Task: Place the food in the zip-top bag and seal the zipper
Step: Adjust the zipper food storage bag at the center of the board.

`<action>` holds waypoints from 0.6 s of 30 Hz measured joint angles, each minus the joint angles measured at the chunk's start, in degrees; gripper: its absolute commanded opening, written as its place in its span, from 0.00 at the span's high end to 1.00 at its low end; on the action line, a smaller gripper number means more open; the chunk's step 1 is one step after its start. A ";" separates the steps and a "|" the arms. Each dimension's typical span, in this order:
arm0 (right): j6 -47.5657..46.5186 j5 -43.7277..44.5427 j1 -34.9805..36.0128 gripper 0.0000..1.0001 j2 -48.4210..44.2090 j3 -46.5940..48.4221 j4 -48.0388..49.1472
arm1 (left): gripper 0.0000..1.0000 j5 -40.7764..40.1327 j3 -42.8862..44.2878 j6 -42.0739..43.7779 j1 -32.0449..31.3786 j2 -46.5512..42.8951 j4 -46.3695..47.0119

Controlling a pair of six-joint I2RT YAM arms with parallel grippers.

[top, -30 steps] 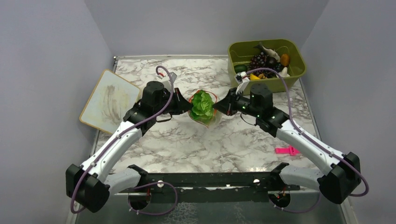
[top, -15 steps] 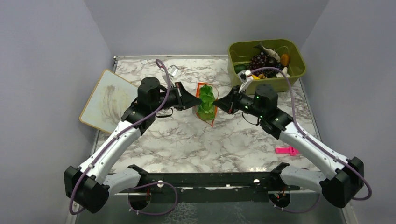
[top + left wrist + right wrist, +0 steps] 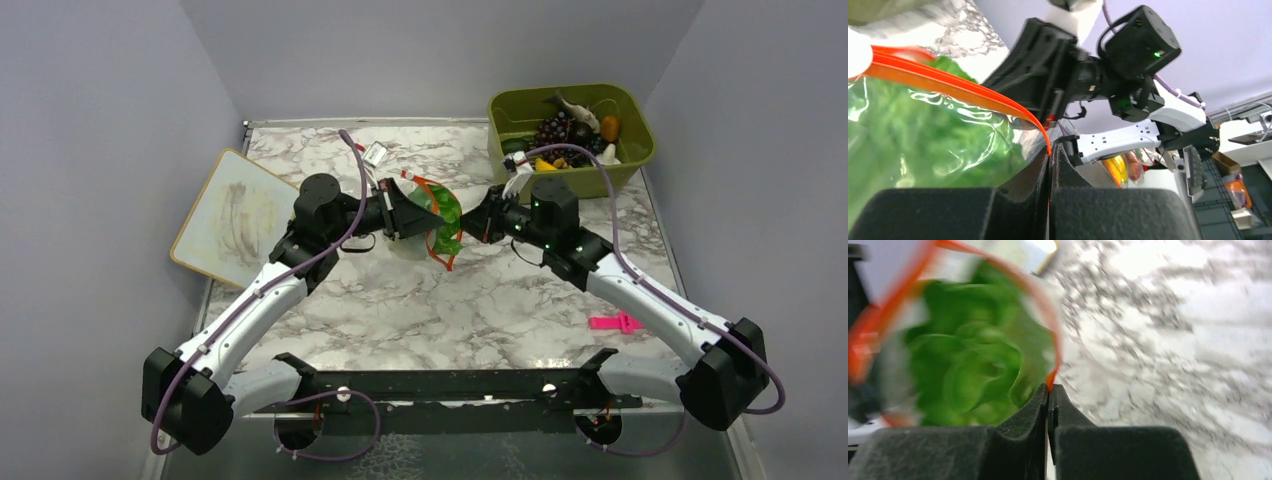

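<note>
The clear zip-top bag (image 3: 440,222) hangs above the marble table between my two grippers, with the green lettuce (image 3: 447,208) inside it. My left gripper (image 3: 432,213) is shut on the bag's orange-red zipper (image 3: 948,82) at the left end. My right gripper (image 3: 466,226) is shut on the zipper's other end (image 3: 1052,375). The lettuce (image 3: 973,370) fills the bag in the right wrist view and shows in the left wrist view (image 3: 913,135). The zipper hangs in an open loop. Grapes (image 3: 558,130), a grey fish (image 3: 574,108) and orange pieces (image 3: 609,127) lie in the bin.
An olive-green bin (image 3: 634,150) stands at the back right. A white board (image 3: 232,215) lies at the left edge. A small pink clip (image 3: 614,322) lies at the right, near my right arm.
The left gripper has turned and tipped the bag from mouth-up onto its side, lifting it slightly; the zipper loop now hangs down between the grippers.
</note>
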 measured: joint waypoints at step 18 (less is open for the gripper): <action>0.94 -1.20 0.24 0.99 0.92 -3.80 2.36 | 1.00 -6.19 4.85 6.69 -1.20 2.49 -11.69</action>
